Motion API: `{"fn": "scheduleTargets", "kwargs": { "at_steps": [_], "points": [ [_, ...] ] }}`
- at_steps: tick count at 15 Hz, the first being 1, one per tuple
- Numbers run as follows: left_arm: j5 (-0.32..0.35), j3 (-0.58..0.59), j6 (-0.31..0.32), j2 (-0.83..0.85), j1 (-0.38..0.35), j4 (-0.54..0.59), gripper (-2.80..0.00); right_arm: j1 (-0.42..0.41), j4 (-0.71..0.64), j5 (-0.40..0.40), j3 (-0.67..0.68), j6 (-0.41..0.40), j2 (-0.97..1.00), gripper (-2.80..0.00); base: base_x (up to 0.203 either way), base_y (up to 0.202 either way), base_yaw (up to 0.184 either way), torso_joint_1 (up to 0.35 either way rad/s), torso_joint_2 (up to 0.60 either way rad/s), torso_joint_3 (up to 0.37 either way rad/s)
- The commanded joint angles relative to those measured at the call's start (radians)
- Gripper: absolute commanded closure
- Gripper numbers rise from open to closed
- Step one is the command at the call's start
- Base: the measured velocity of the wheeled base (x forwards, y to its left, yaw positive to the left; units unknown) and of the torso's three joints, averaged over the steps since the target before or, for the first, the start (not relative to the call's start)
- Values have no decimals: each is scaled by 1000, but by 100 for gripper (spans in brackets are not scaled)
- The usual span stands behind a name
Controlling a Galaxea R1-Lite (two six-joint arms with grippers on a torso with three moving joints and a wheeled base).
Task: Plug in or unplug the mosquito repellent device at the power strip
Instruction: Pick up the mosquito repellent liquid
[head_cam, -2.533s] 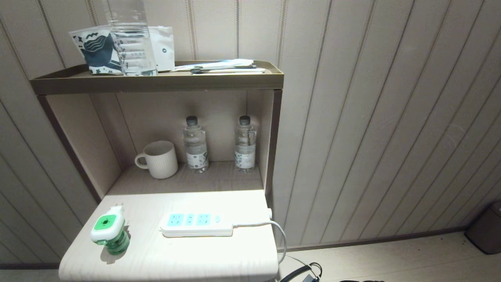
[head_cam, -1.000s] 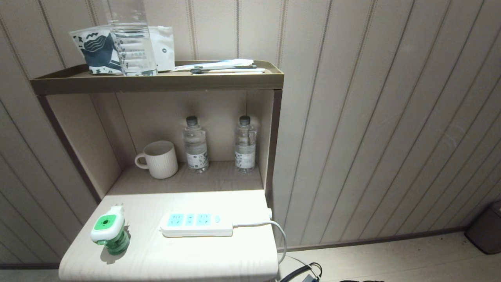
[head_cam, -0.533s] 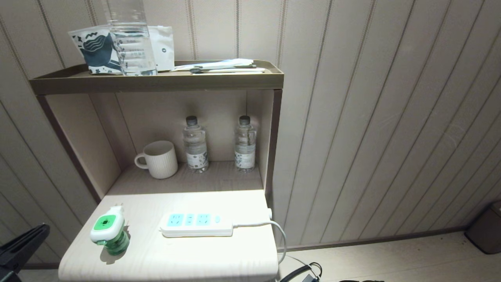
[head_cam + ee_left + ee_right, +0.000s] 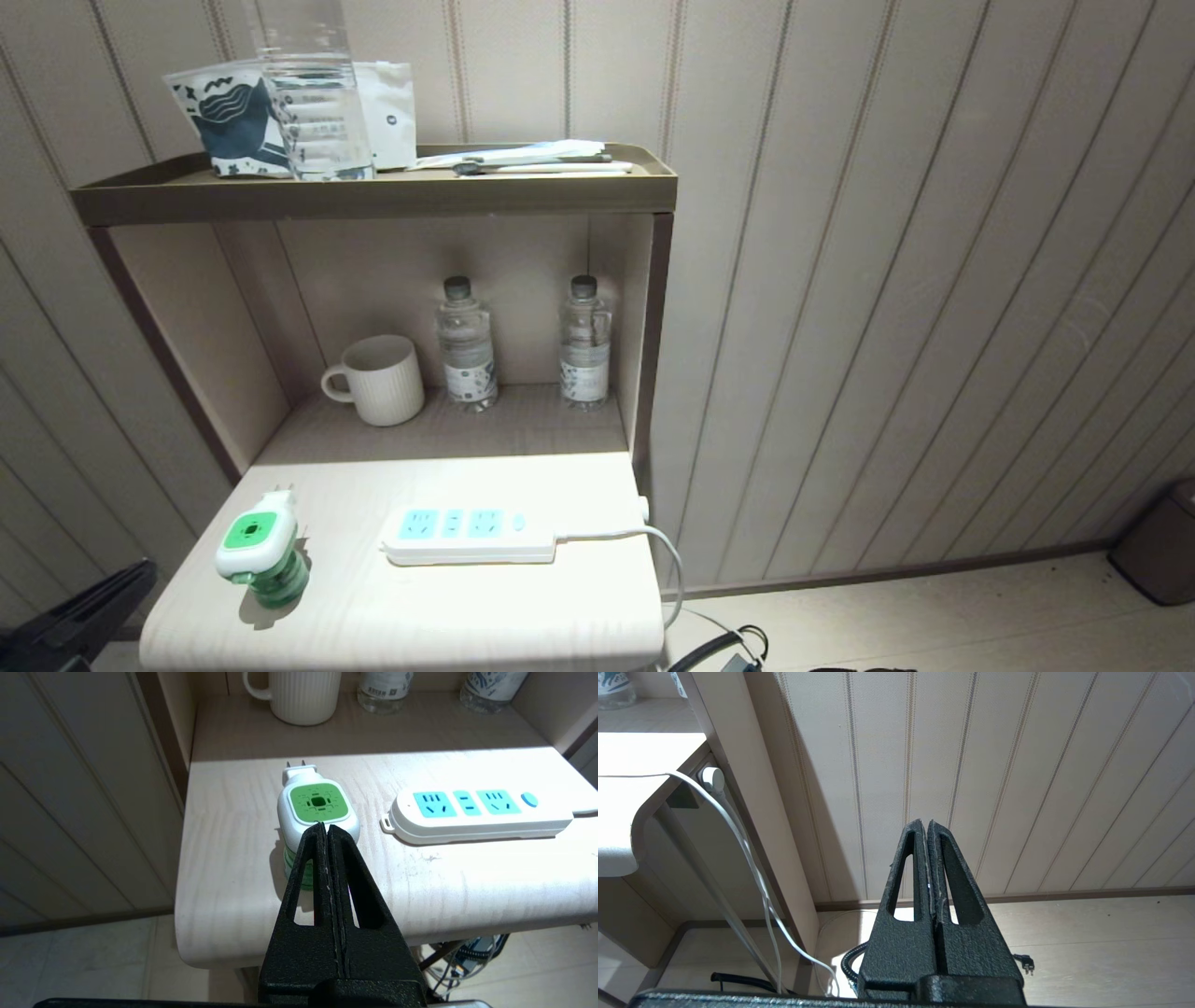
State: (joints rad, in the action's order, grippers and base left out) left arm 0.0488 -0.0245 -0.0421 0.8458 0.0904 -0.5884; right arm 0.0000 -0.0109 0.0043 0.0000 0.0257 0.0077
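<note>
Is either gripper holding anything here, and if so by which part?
Nothing is held. The left gripper is shut and empty short of the repellent device; the right gripper is shut and empty too.

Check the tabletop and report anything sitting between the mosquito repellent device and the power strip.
Nothing visible stands between them. The mosquito repellent device stands unplugged near the table's left edge, the power strip lies to its right, and only bare tabletop separates them. The mug and water bottles sit farther back on the shelf, out of the path.
</note>
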Motion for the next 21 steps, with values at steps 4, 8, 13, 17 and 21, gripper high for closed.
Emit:
{"fn": "scheduleTargets", "kwargs": {
  "at_steps": [4,8,13,17,21],
  "points": [
    [3,3,-14,170,70,-19,0,0,0,0,0,0,2,0,0,0,0,0,0,0],
    [-14,22,-89,321,114,-199,0,0,0,0,0,0,2,0,0,0,0,0,0,0],
    [-162,24,-134,459,162,-405,0,0,0,0,0,0,2,0,0,0,0,0,0,0],
    [-241,24,-128,458,218,-422,0,0,0,0,0,0,2,0,0,0,0,0,0,0],
    [-241,24,-129,406,218,-409,0,0,0,0,0,0,2,0,0,0,0,0,0,0]
  ]
}}
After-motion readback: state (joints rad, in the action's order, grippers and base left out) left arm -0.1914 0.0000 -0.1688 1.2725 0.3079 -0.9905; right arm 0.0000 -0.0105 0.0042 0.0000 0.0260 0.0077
